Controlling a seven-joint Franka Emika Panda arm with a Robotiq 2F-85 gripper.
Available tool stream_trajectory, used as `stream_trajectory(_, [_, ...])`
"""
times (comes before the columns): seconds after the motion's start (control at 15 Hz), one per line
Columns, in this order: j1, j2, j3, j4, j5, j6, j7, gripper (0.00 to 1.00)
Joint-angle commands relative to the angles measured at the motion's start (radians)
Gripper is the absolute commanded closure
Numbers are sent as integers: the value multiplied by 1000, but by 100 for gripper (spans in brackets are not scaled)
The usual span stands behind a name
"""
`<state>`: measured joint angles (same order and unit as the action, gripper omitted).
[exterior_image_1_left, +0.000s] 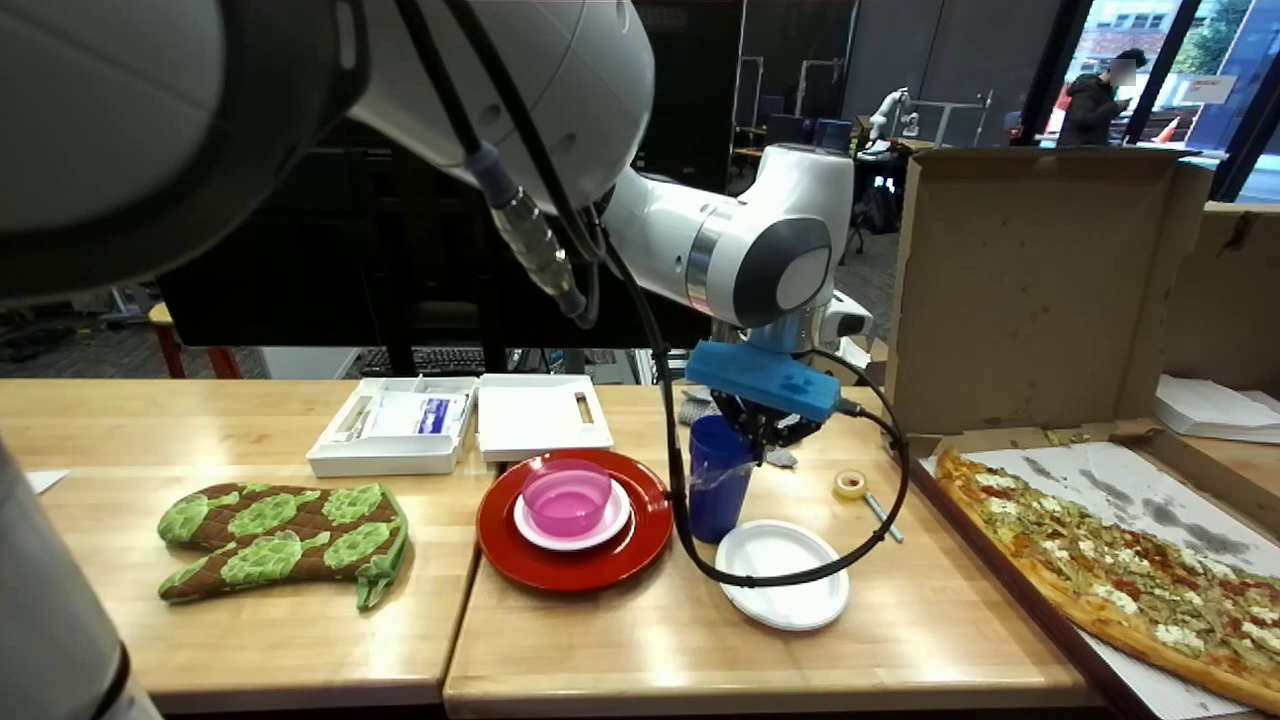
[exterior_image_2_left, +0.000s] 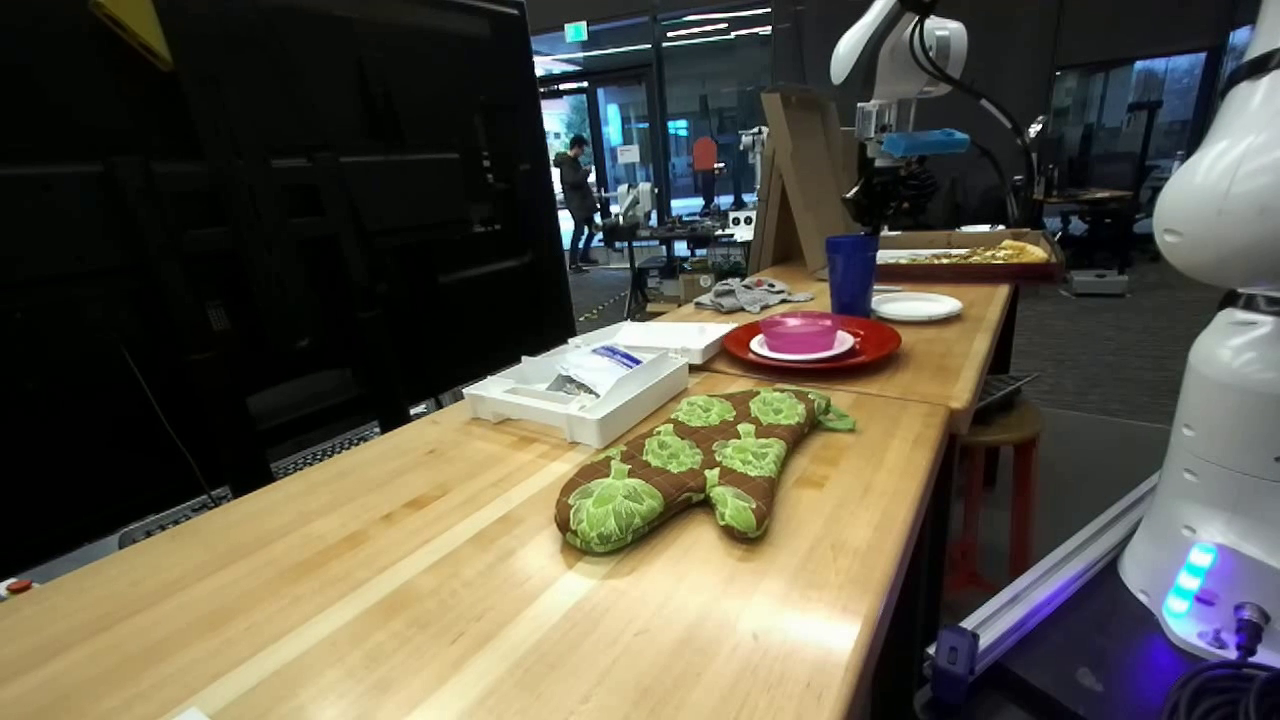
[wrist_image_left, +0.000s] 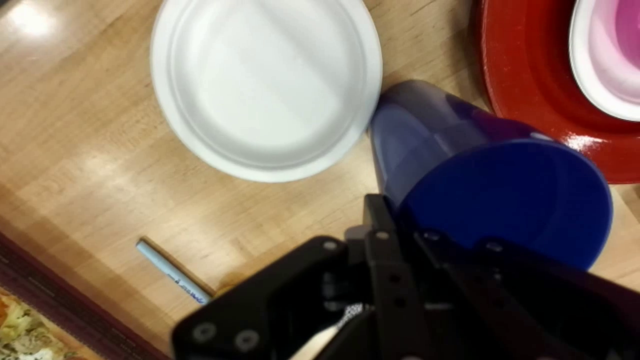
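Note:
A tall blue cup (exterior_image_1_left: 718, 480) stands on the wooden table, its dark open mouth facing the camera in the wrist view. My gripper (wrist_image_left: 393, 209) is shut on the cup's rim: one black finger (wrist_image_left: 378, 212) lies along the outside of the wall, while the opposite one is inside and mostly lost in shadow. From an exterior view, the gripper (exterior_image_2_left: 866, 225) comes down from above onto the cup's top edge. Beside the cup's base lies a white plate (wrist_image_left: 265, 90). On the cup's opposite side is a red plate (exterior_image_1_left: 575, 573) carrying a small white plate (exterior_image_1_left: 617, 520) and a pink bowl (exterior_image_1_left: 567, 497).
An open pizza box (exterior_image_1_left: 1040, 290) with pizza (exterior_image_1_left: 1130, 580) occupies the right side. Near it are a tape roll (exterior_image_1_left: 850, 485) and a marker (wrist_image_left: 172, 271). A patterned oven mitt (exterior_image_2_left: 690, 460), an open white case (exterior_image_2_left: 590, 400) and a grey cloth (exterior_image_2_left: 750, 293) also lie on the table.

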<state>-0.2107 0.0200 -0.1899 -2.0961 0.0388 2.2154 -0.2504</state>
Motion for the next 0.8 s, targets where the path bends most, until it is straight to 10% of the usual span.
stream_trajectory(0.0, [16,-65,9,-36,-30,-36,15,99])
stream_trajectory(0.73, [49,-290,54,-180,-218,6,155,99])
